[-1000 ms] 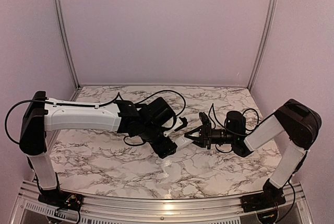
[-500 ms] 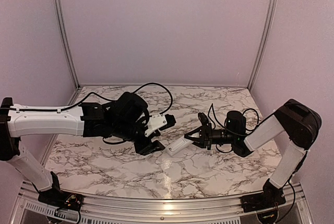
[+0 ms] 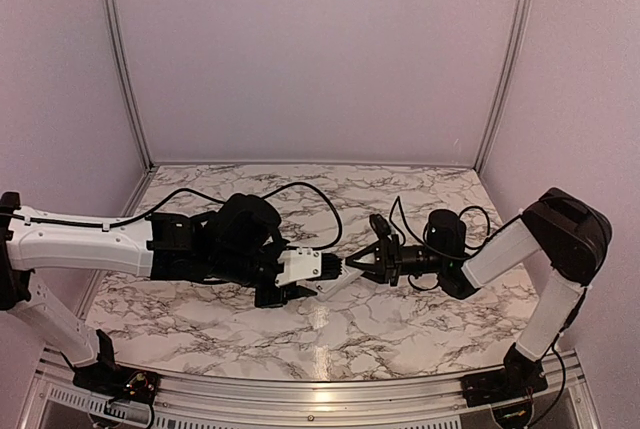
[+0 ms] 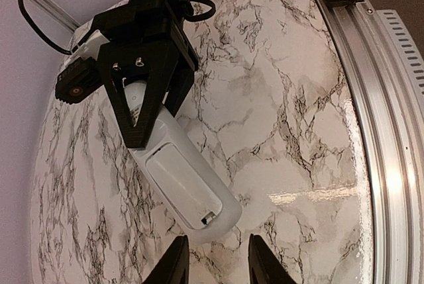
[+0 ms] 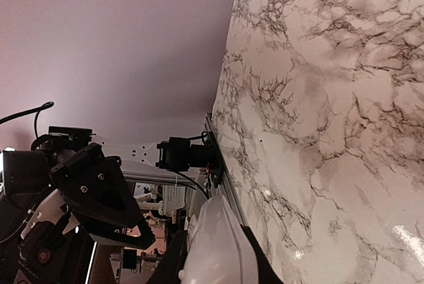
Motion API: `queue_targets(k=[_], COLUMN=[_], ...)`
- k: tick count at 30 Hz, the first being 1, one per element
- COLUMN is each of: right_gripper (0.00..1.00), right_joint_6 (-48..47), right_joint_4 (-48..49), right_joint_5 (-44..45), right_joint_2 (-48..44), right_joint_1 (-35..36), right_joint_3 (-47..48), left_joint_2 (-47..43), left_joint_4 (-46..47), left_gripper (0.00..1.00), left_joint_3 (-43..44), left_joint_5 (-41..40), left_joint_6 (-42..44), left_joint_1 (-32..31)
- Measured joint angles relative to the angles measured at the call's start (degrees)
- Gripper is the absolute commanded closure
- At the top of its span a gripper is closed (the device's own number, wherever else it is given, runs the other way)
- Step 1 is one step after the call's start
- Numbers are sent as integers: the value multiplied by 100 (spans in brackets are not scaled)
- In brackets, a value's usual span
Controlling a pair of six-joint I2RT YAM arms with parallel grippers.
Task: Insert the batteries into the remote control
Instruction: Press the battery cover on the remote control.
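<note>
Right now the job looks to be at a preparatory step: getting the remote [image 4: 179,171] braced so its back can be worked on. The right hand [image 4: 154,122], reaching in from 3 o'clock, is clenched on one end of the remote, whose back faces the left wrist camera. A rectangular panel shows there and looks closed, though I cannot be certain. The left hand [image 4: 217,264], coming from 9 o'clock, is spread apart and grasps nothing. The remote's free end lies just at the mouth of the gap between its fingers, touching neither as far as I can see.

Seen from above, the remote sits between the two hands near the middle of the desk [image 3: 420,199], a little toward 6 o'clock. It is held above the surface, not resting on it. No batteries show in any view.

By my reading, the next move calls for the left hand to close gently on the free end, or catch the panel's edge, while the right holds steady.
</note>
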Motion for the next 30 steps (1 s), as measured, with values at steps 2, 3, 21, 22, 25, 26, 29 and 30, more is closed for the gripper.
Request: queue_targets(k=[2,3,21,22,25,26,29,30], right_gripper=[100,100,100,100,100,100,100,100], right_joint_6=[22,24,74,87,101,109,133,142], right_joint_4=[0,-2,74,83,90,90,96,118], right_joint_5=[-15,-20,-120,-120,-122,-120,-122,-125], right_joint_2=[26,39,76,83,105,111,120,120], right_joint_1=[35,52,203,212,232,234,240,245], right_joint_3=[13,28,107,107,109,114,146,157], left_joint_2=[0,0,203,208,216,223,245,249], left_joint_4=[28,48,50,52,50,50,24,13], left_gripper=[72,72,74,74,75,75,76,75], left_joint_3=[0,0,4,7,11,15,35,37], left_joint_5=[-17,-31,-140,-142,-144,-142,-140,-140], left_joint_6=[111,160,356,356,358,361,365,372], left_joint_1=[-28,-42,-87,-87,-87,-87,-87,-87])
